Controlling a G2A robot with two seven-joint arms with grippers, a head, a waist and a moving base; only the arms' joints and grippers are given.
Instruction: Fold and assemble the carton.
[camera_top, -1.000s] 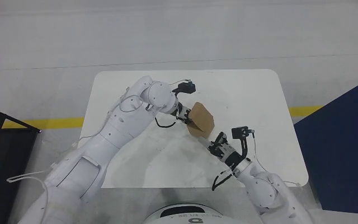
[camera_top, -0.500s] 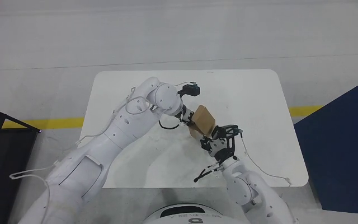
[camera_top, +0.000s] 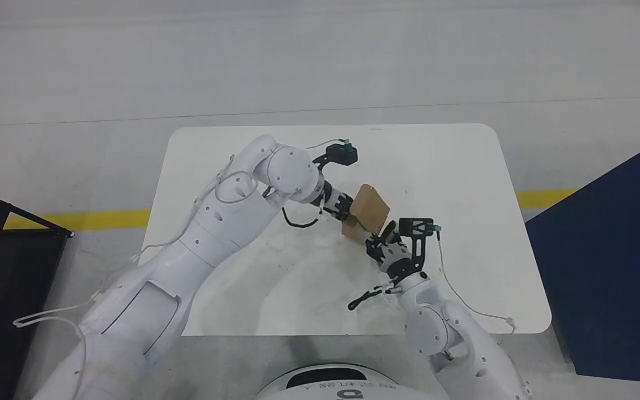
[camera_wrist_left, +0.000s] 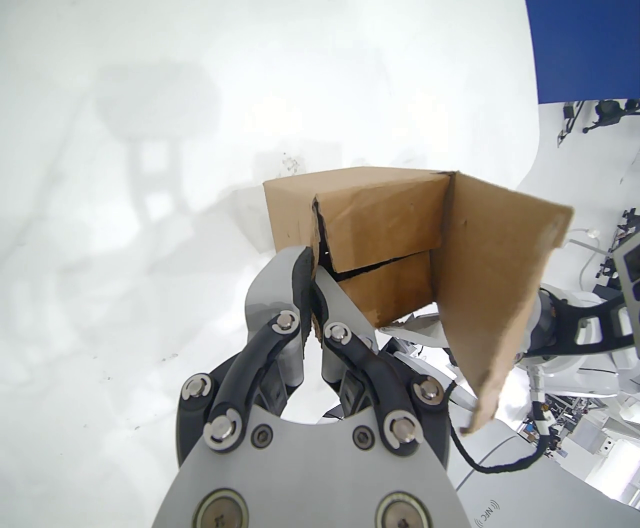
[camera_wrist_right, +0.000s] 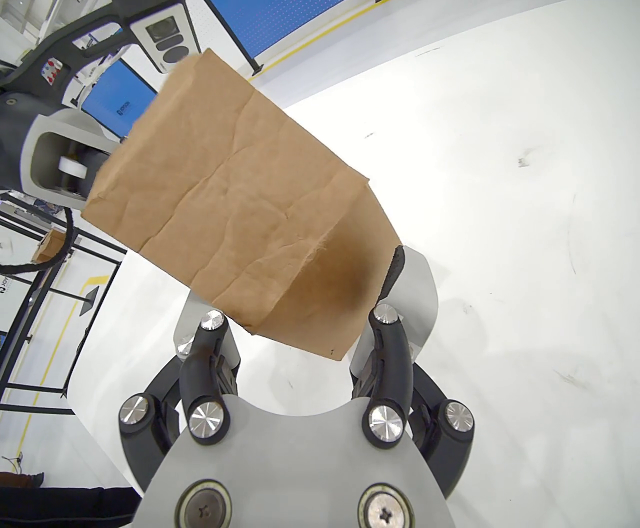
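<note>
Right tool: nearest the robot, your right tool (camera_wrist_right: 295, 282) is standing wide, its fingers straddling one corner of the brown cardboard carton (camera_top: 366, 210). You cannot tell whether either pad is touching the board.

Carton position: it is sitting tilted between the two tools, near the middle of the counter. Whether its lowest corner is resting on the surface is unclear.

Carton look: the panels are showing creases and soft, worn edges. Two short end flaps are lying folded in, meeting at a ragged gap. One long loose flap (camera_wrist_left: 492, 300) is standing out from the side, unfolded.

Left tool: on the far side of the carton, your left tool (camera_wrist_left: 312, 272) is pinching narrow on a wall edge at the folded end, gripping the carton.

Step in hand: you are probably closing the long flap over the two short ones.

Doing it well: be holding the left pinch firm as the anchor. Be pressing with the right tool close to the flap's fold line, not at its free tip, and slowly, since this soft board is likely to buckle. Avoid squeezing the body itself.

Counter: the white counter (camera_top: 450, 160), lightly scuffed, is stretching away beyond both arms.
</note>
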